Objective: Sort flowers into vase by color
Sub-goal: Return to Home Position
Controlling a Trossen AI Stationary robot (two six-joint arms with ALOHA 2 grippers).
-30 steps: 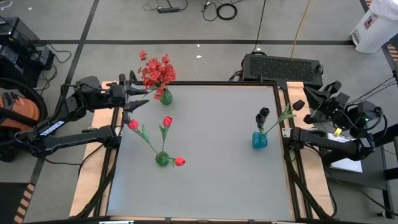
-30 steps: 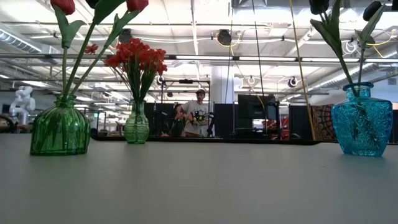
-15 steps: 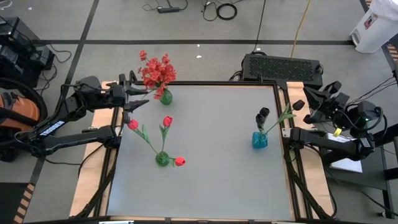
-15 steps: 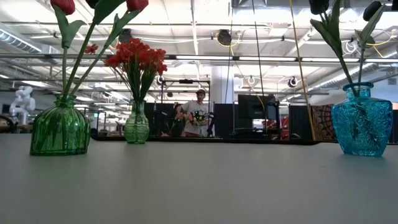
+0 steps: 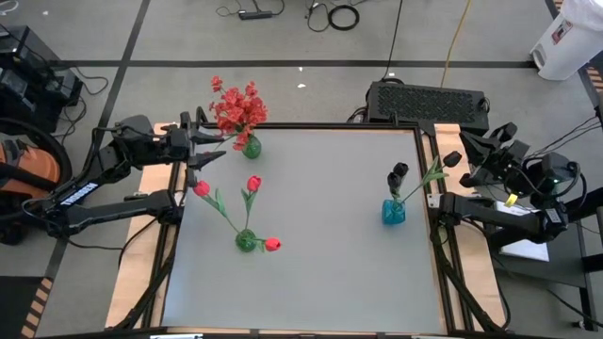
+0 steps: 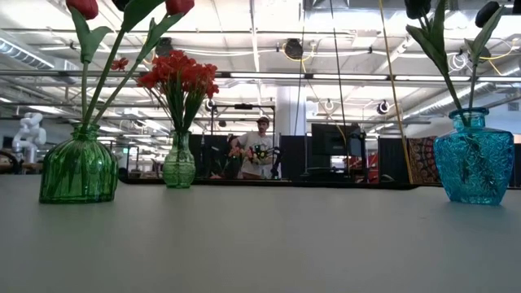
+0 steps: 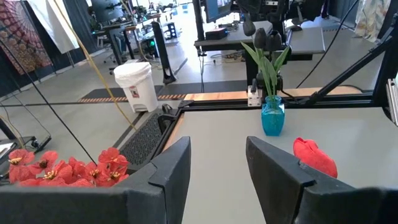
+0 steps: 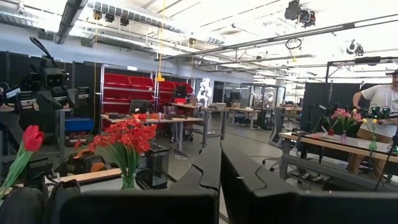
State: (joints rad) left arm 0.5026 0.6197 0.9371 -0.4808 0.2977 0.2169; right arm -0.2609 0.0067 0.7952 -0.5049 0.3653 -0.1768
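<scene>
High view: three red tulips (image 5: 252,183) left of centre, one red spray (image 5: 236,108) upper left, three black blooms (image 5: 397,175) in the blue vase (image 5: 393,213), right. Left gripper (image 5: 215,151), left edge — jaws apart, empty; right gripper (image 8: 221,155), right edge — jaws together, empty.

Glossy glass blue vase (image 6: 474,159), green vase (image 6: 78,167); matt grey table (image 6: 260,244)

Left rear vase (image 5: 251,147), left front vase (image 5: 245,241), right vase (image 5: 393,212), flowers (image 5: 236,108) in each
</scene>
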